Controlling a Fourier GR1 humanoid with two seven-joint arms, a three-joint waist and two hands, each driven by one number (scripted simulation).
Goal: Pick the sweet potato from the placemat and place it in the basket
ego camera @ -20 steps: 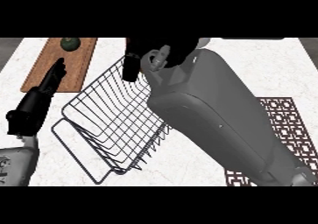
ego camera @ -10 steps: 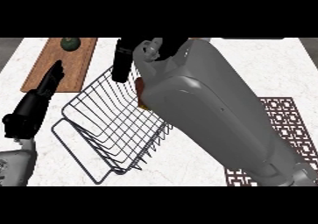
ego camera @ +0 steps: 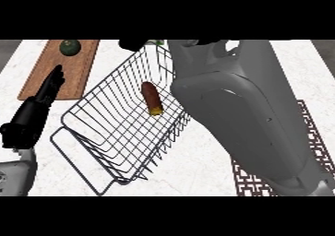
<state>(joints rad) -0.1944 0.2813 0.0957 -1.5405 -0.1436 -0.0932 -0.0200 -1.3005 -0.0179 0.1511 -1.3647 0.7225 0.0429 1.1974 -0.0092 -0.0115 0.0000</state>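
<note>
I see the sweet potato (ego camera: 151,98) lying inside the wire basket (ego camera: 101,138). My right hand (ego camera: 132,44) is above the basket's far rim; I cannot tell how its fingers stand. My left hand (ego camera: 35,110) rests left of the basket with straight fingers, over the wooden board (ego camera: 81,69).

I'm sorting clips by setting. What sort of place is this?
Probably a kitchen counter: a pale marble-like worktop, a wooden cutting board and a wire basket holding a sweet potato.

Reddish-brown sweet potato (ego camera: 151,97), patterned brown placemat (ego camera: 307,120)
</note>
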